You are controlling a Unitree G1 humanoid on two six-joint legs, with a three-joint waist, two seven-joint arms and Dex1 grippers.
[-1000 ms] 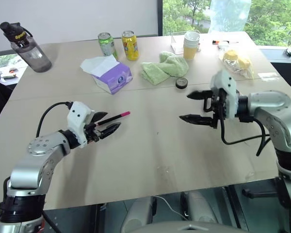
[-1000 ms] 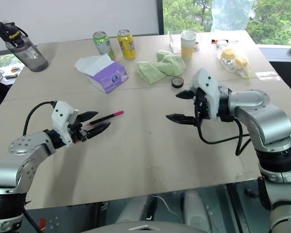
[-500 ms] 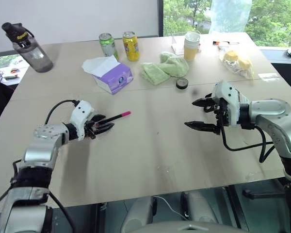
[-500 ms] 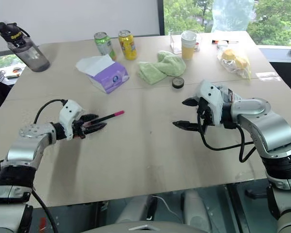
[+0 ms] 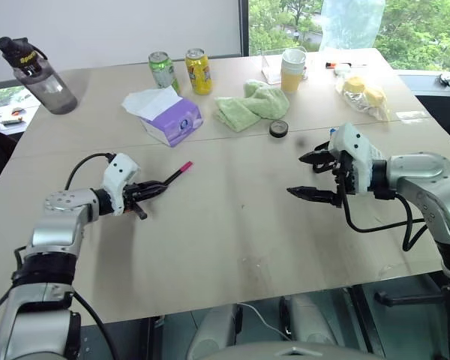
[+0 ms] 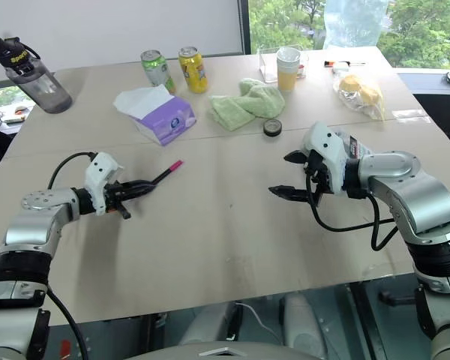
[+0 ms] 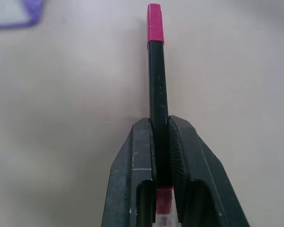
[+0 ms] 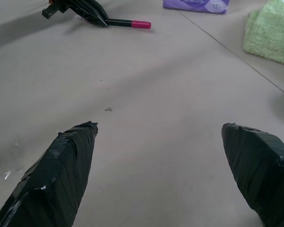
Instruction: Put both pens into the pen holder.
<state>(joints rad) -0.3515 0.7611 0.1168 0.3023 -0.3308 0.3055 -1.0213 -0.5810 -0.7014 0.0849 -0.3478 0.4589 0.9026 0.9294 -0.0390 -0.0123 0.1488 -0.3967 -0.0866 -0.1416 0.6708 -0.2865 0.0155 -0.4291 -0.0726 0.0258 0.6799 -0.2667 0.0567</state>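
A: Item, pen [image 7: 157, 90], black, pink end: location?
B: Clamped between the left gripper [image 7: 162, 142] jaws, pink end projecting forward past them, over the counter [image 5: 232, 225].
A: Right gripper [image 5: 313, 175]?
B: Jaws spread wide, holding nothing, well apart from the pen.

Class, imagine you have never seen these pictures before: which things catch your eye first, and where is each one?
First, the left gripper, its fingers shut on a black pen with a pink end at the table's near left. Next, the right gripper, hovering wide open at the near right. Then the green and yellow cans at the far edge.
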